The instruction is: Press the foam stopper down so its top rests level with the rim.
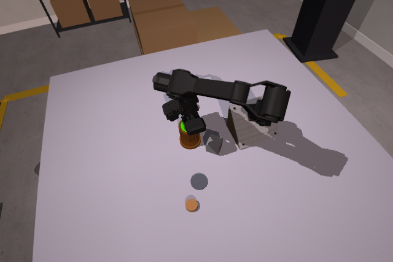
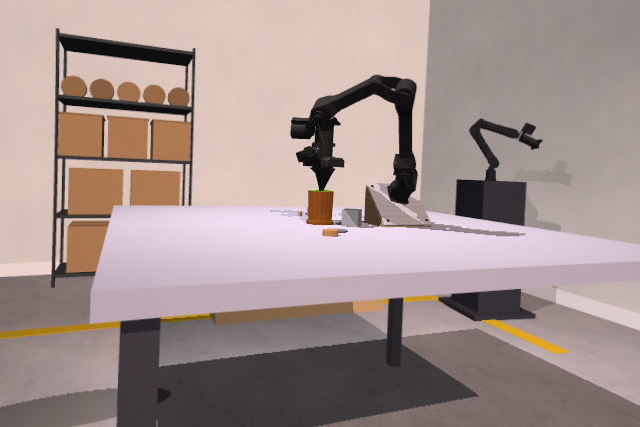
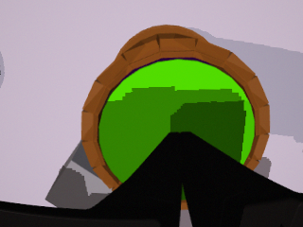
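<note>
An orange-brown ribbed jar (image 1: pixel 190 138) stands upright on the table, also in the side view (image 2: pixel 320 206). A bright green foam stopper (image 3: pixel 177 116) fills its mouth, inside the jar's rim (image 3: pixel 173 41). My gripper (image 3: pixel 179 142) is shut and empty, pointing straight down, with its joined fingertips at the stopper's top near the middle. In the side view the fingertips (image 2: pixel 323 186) meet the jar's mouth, where only a thin green line shows. From above, the gripper (image 1: pixel 191 124) hides most of the stopper (image 1: pixel 182 125).
A small grey block (image 1: pixel 213 145) lies just right of the jar. A wedge-shaped mount (image 1: pixel 249 129) carries the arm's base. A dark grey disc (image 1: pixel 199 181) and an orange disc (image 1: pixel 191 204) lie nearer the front edge.
</note>
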